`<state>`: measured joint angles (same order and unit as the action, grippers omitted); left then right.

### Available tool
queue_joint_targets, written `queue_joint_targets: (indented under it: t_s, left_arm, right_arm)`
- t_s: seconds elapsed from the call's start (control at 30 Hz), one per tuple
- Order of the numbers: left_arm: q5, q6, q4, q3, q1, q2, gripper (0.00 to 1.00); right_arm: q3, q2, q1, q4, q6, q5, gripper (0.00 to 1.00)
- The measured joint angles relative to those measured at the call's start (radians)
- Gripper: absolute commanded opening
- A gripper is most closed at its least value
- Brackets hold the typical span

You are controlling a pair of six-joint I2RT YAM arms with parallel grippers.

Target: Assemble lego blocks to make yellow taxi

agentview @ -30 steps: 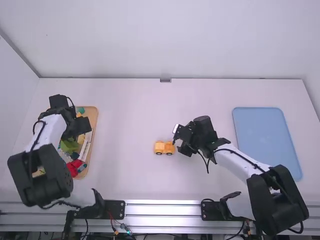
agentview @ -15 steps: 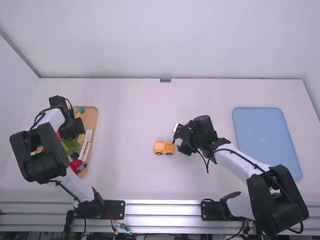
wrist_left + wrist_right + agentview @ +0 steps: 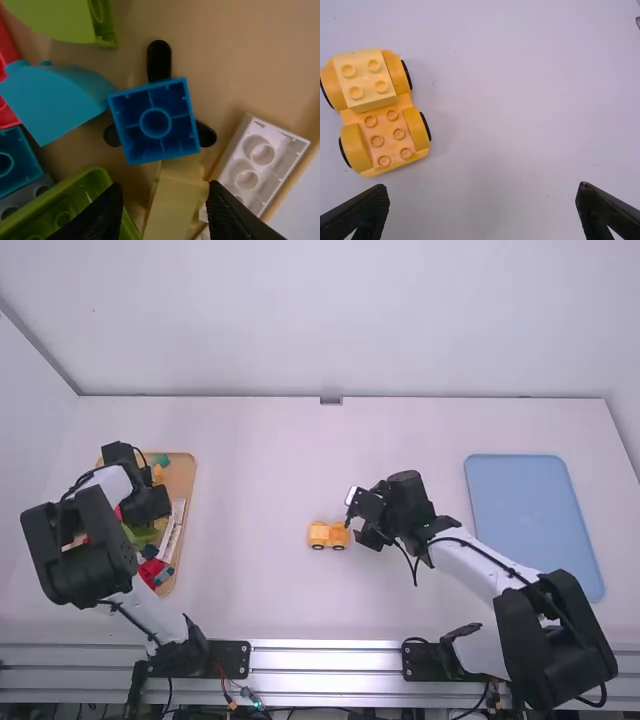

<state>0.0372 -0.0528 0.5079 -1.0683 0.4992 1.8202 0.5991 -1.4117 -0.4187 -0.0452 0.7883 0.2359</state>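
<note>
Over at the left of the high view, the left end effector (image 3: pixel 165 185) is in the wooden tray (image 3: pixel 183 480), fingers apart, straddling a yellow block (image 3: pixel 176 204). To grip it well, centre those fingers, go low and close squarely on its sides. The crowding's the danger: white block (image 3: pixel 257 162) hard by one finger, green block (image 3: pixel 95 200) by the other, blue block (image 3: pixel 175 137) alongside. Near centre frame sits the taxi chassis (image 3: pixel 328 534), one pale block (image 3: pixel 365 80) on it; just right, the right end effector (image 3: pixel 482 186), fingers spread, could obstruct delivery.
</note>
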Motion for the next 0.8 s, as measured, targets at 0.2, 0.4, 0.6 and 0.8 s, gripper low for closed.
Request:
queue_joint_targets:
  t_s: [0.2, 0.4, 0.6, 0.8]
  left_arm:
    - [0.0, -0.003, -0.031, 0.06, 0.034, 0.0, 0.48]
    - [0.001, 0.008, -0.03, 0.068, 0.034, 0.0, 0.45]
    - [-0.003, 0.027, -0.038, 0.067, 0.034, -0.008, 0.38]
    - [-0.018, 0.034, -0.045, 0.067, 0.034, -0.006, 0.67]
  right_arm:
    - [0.0, 0.0, 0.0, 0.0, 0.0, 0.0, 0.98]
    - [0.0, 0.0, 0.0, 0.0, 0.0, 0.0, 0.99]
    - [0.0, 0.0, 0.0, 0.003, 0.0, 0.0, 0.99]
    - [0.0, 0.0, 0.0, 0.003, 0.0, 0.0, 0.98]
